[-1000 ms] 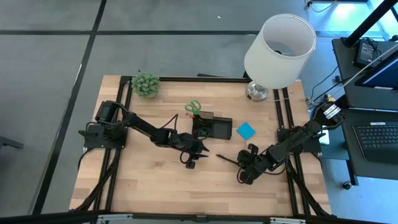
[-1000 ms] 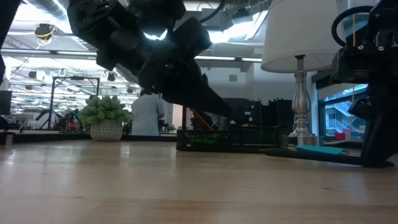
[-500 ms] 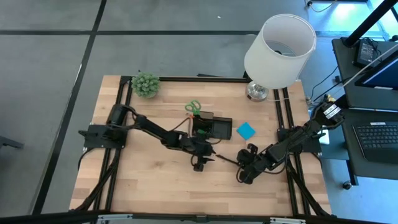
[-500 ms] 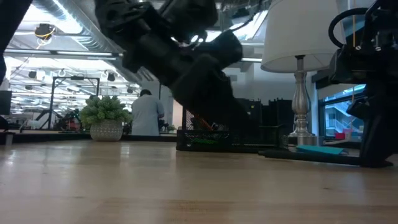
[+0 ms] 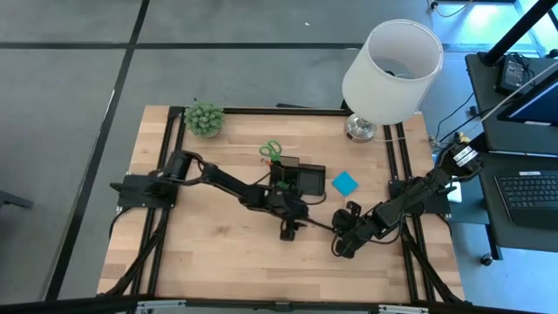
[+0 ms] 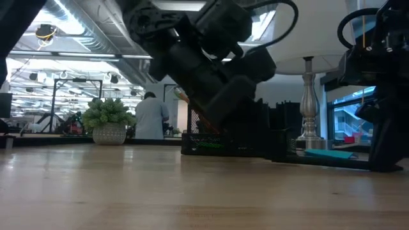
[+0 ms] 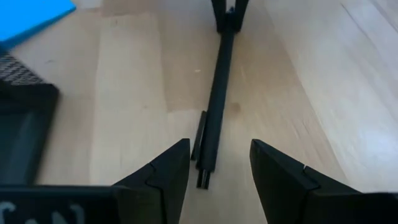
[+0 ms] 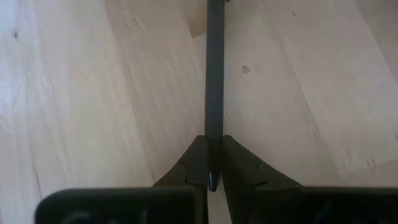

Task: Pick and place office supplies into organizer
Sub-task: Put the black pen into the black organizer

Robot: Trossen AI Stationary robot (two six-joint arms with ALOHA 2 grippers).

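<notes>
While the pen (image 7: 219, 93) is clamped by the right gripper (image 8: 213, 163), it could be knocked askew if the open left gripper (image 7: 214, 163) is closed off-centre.

Both arms reach low toward the table's middle, grippers facing each other.
The left gripper (image 7: 214, 165) hangs just above the wood, its fingers (image 7: 168, 168) partly open. The right gripper (image 8: 213, 163), its arm stretched in from the right edge, has its fingers (image 8: 194, 163) pinched together.
</notes>
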